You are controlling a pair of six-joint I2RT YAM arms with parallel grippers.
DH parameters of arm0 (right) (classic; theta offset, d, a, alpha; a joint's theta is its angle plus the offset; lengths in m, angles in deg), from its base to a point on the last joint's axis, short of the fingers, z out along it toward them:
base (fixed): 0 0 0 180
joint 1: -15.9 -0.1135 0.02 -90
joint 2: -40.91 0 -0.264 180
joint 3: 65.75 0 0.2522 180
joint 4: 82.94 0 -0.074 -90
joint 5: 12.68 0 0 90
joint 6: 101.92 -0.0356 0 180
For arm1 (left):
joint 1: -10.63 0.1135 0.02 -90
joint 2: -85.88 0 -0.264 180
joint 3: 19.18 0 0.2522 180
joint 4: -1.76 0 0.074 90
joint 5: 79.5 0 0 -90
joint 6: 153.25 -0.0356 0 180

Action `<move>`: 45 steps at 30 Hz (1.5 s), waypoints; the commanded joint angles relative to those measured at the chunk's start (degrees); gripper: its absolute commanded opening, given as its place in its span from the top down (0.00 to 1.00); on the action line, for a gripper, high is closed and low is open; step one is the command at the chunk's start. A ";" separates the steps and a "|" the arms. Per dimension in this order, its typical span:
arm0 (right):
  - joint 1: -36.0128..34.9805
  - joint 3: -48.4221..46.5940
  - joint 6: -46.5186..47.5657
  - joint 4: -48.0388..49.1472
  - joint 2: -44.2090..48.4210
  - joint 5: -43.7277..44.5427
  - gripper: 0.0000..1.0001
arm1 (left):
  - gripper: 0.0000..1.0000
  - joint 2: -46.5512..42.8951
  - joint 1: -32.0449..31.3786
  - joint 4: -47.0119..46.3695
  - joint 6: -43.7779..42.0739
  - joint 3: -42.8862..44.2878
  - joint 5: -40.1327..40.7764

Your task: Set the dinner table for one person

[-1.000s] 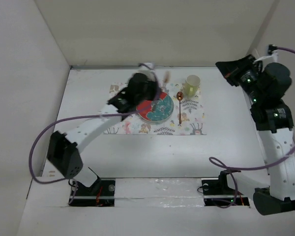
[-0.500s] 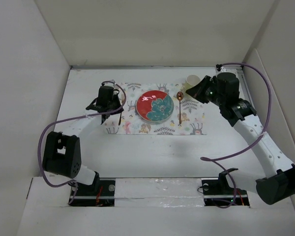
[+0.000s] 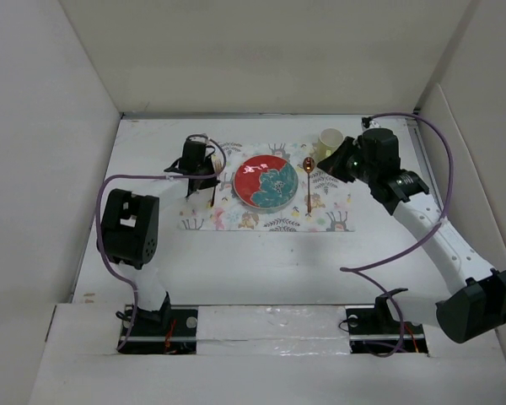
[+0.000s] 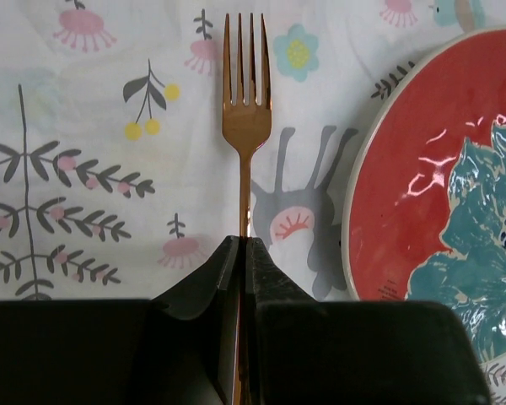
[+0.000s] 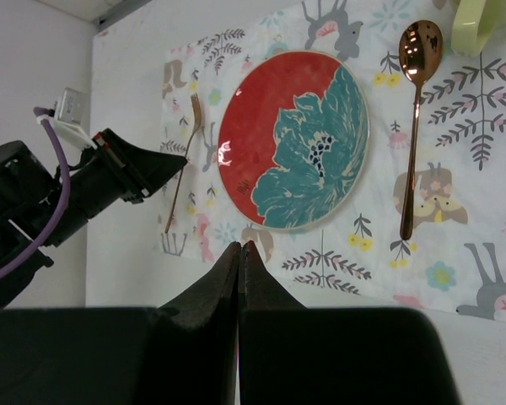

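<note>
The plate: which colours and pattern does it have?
Red plate with a teal flower; clearest from the right wrist.

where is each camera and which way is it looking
Top external: above and behind the robot, looking down on the dinner table; left arm and right arm show.
Left wrist: low over the placemat, facing along the fork; the left gripper pinches the handle.
Right wrist: higher, facing down at plate and spoon; right gripper shut.
Shared by all: fork, plate.
</note>
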 commanded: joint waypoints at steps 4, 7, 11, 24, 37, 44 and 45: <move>-0.91 -1.35 2.08 1.19 -1.24 0.82 1.00 | 1.00 3.58 0.19 -2.79 -0.91 1.67 0.83; -0.91 -1.70 2.52 0.66 -1.59 1.53 1.00 | 1.00 4.28 0.19 -2.97 -1.00 0.43 0.48; -0.38 -2.58 2.79 0.57 -2.56 1.35 0.98 | 0.93 4.46 0.19 -2.35 -1.09 0.69 0.74; 0.68 -9.69 4.20 -1.27 -3.35 -0.41 0.53 | 0.55 -11.06 0.19 8.89 1.11 9.56 0.65; 5.77 -18.85 -0.99 4.17 11.93 11.94 0.31 | 0.42 -41.32 -0.25 15.22 9.01 13.18 13.55; 5.77 -18.40 2.08 1.80 15.80 22.96 0.30 | 0.42 -50.64 0.28 17.77 9.38 14.39 23.14; 5.77 -19.01 2.78 2.33 16.33 24.80 0.31 | 0.42 -51.00 0.28 18.04 9.20 15.19 24.11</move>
